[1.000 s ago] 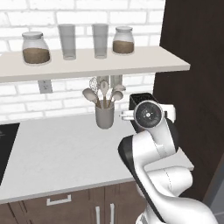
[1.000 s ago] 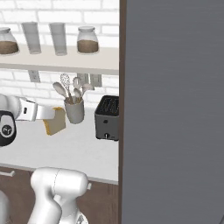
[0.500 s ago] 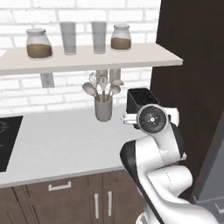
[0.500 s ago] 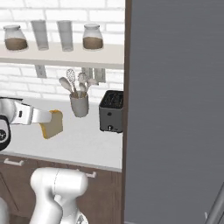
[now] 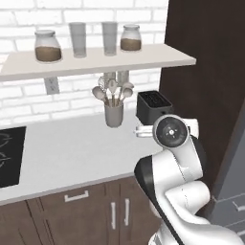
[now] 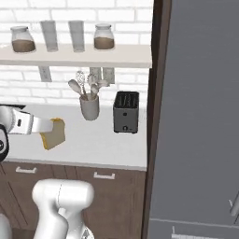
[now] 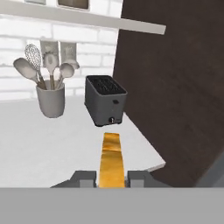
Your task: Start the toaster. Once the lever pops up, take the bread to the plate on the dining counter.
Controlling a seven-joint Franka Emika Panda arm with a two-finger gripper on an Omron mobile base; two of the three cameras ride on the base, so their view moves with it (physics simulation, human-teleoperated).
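The toaster [image 6: 126,112] is a small dark box standing on the brick-backed counter, by the tall dark panel; its top slots [image 7: 105,85] look empty. My gripper [image 6: 44,127] is shut on a slice of golden-brown bread [image 6: 52,134], held upright over the counter's front part, left of the toaster and well short of it. In the hand view the bread [image 7: 111,159] rises edge-on between my fingertips [image 7: 87,176], with the toaster [image 7: 105,106] straight beyond it. In the left base view the toaster [image 5: 153,105] stands behind my arm. The plate and the dining counter are out of view.
A grey utensil cup [image 6: 89,106] with spoons and a whisk stands left of the toaster. Above it runs a shelf [image 5: 95,60] with jars and glasses. A black cooktop [image 5: 7,158] lies at the counter's left. A dark tall panel [image 5: 206,72] and a grey fridge front [image 6: 200,116] close off the right.
The whole picture has shifted, so the base has moved: the counter scene now sits a little farther off and more of the cooktop shows. The bread stays in my shut gripper.
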